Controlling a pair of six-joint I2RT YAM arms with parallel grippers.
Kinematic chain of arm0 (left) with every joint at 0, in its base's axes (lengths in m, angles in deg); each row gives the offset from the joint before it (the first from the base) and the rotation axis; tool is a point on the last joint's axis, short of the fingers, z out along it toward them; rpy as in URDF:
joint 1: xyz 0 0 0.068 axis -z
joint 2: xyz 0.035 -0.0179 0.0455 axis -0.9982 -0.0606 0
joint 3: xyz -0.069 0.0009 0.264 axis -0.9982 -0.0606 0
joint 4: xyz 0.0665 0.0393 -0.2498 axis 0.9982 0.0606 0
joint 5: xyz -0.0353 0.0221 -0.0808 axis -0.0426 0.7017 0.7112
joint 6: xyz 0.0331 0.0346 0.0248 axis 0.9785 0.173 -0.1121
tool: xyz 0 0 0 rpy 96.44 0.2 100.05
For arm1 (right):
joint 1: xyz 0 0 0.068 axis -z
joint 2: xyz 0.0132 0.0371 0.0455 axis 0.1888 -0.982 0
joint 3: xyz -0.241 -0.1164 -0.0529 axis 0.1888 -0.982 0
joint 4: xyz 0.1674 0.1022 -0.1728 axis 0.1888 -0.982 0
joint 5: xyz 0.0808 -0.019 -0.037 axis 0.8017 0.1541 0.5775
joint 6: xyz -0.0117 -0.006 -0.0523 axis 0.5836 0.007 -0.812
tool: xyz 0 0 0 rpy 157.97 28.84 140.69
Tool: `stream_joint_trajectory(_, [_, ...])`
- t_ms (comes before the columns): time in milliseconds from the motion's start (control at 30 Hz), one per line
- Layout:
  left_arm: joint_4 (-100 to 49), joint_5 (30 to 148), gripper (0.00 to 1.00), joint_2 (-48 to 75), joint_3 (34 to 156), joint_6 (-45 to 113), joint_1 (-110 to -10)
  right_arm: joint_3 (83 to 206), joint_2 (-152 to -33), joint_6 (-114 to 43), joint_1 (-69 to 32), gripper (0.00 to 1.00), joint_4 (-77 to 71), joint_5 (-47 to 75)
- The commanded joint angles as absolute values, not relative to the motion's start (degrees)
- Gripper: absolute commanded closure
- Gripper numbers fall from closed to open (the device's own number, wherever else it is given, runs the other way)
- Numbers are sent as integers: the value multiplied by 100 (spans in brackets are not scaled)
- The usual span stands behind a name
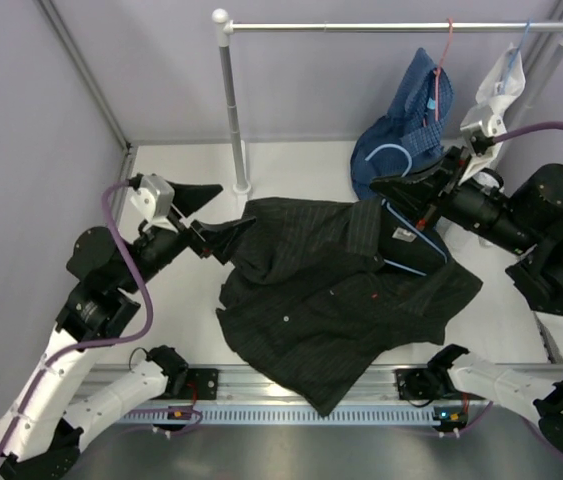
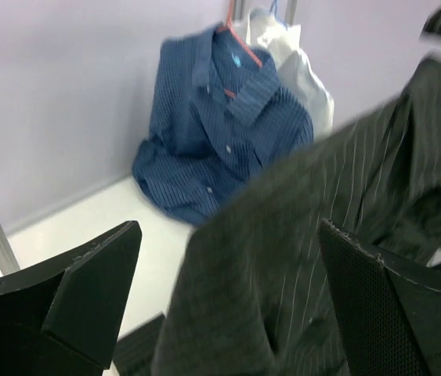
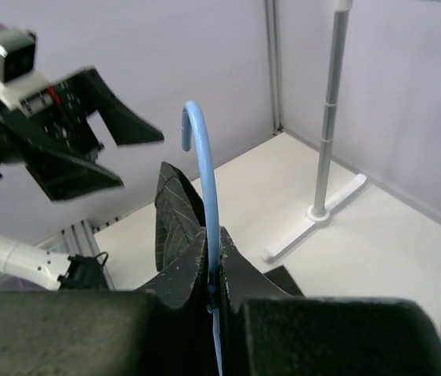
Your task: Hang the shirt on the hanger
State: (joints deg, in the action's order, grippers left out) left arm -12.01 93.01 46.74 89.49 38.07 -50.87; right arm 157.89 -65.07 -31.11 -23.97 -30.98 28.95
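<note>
Black shirt [image 1: 331, 300] hangs rumpled above the middle of the white table [image 1: 186, 310]. Its hem reaches the near edge and its collar end is toward the right arm. Right gripper [image 3: 214, 276] comes in from the right over the collar. Its jaws are pressed together on the wire of the light-blue hanger [image 3: 202, 168], and in the wrist view the hook stands straight up out of the fingertips. From above, short runs of pale-blue wire show at the collar opening. How far the frame sits inside the cloth cannot be told. Left gripper [image 1: 211, 214] is at the shirt's far-left corner with its jaws wide apart. One finger [image 1: 193, 193] is raised clear and the other is down at the cloth edge. The left wrist view is blurred but shows a fold of pinstriped cloth rising between the two fingers, not pinched. At the back a rail [image 1: 391, 27] runs on a white post [image 1: 229, 110]. A blue shirt [image 1: 411, 110] hangs from it on a red-pink hanger [image 1: 449, 45], its lower part slumped on the table behind the right gripper. A white garment [image 1: 501, 85] hangs just beside it at the right end.
</note>
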Motion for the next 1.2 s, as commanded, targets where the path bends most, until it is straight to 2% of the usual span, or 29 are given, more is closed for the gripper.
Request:
stream_joint_trajectory(0, [-1670, 9426, 2, 4802, 8284, 3458, -5084, 16436, -6640, -3290, -2348, 100, -3629, 2421])
stream_joint_trajectory(267, [-2284, 9348, 2, 4742, 7571, 3379, -5084, 17149, -6912, -3132, -2348, 100, -3701, 2859])
stream_joint_trajectory(333, [-2303, 9444, 3, 4374, 7623, 3343, -5076, 17245, -6939, -3115, -2348, 100, -3710, 2895])
stream_joint_trajectory(367, [-2477, 9514, 8, 4215, 7745, 3317, -5084, 17272, -6947, -3115, -2348, 100, -3710, 2896])
stream_joint_trajectory(433, [-2479, 9542, 38, 3760, 7904, 3386, -5084, 17351, -6956, -3115, -2348, 100, -3718, 2904])
stream_joint_trajectory(467, [-2409, 9359, 58, 3609, 8009, 3422, -5084, 17360, -6948, -3115, -2348, 100, -3718, 2843])
stream_joint_trajectory(500, [-2278, 9200, 82, 3485, 8245, 3439, -5076, 17351, -6939, -3132, -2348, 100, -3727, 2756])
stream_joint_trajectory(533, [-2024, 8946, 100, 3310, 8334, 3422, -5084, 17334, -6895, -3141, -2348, 100, -3762, 2503])
stream_joint_trajectory(667, [-1706, 7094, 100, 3246, 8389, 3063, -5084, 17062, -6640, -3185, -2348, 100, -3771, 1667])
stream_joint_trajectory(733, [-1557, 6625, 100, 3343, 8257, 2878, -5084, 16973, -6509, -3194, -2348, 100, -3762, 1402])
stream_joint_trajectory(1100, [-1469, 7133, 100, 3036, 8265, 2684, -5084, 16990, -6710, -3141, -2348, 100, -3683, 1506])
stream_joint_trajectory(1167, [-1302, 6863, 100, 2853, 8457, 2640, -5084, 17035, -6736, -3159, -2348, 100, -3675, 1507])
